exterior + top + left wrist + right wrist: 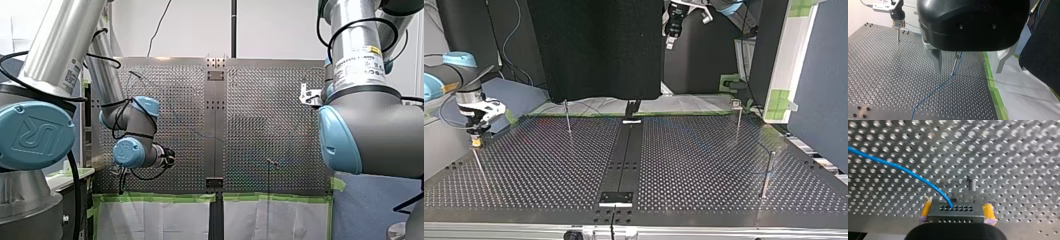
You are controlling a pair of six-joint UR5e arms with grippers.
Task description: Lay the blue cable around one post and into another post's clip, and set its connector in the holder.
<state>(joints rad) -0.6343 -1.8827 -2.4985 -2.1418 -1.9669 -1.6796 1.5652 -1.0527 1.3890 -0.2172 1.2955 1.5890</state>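
While the right gripper squeezes the gray connector tight between its yellow pads, the job looks only partly done. The blue cable reaches the clip post and seems to sit at its top, but it is too small to tell if it is snapped in. Whether it bends around another post cannot be seen.

The left gripper hangs by the clip post with its metal fingers spread wide, one on each side of the post, holding nothing.

The connector is well apart from the clip post, held up off the table, at the top of the holder post.

Its long side runs from pad to pad. The cable comes out of its holed face and curves off sideways. From the clip post, the cable runs in one long, loose line with clear bends over the table.
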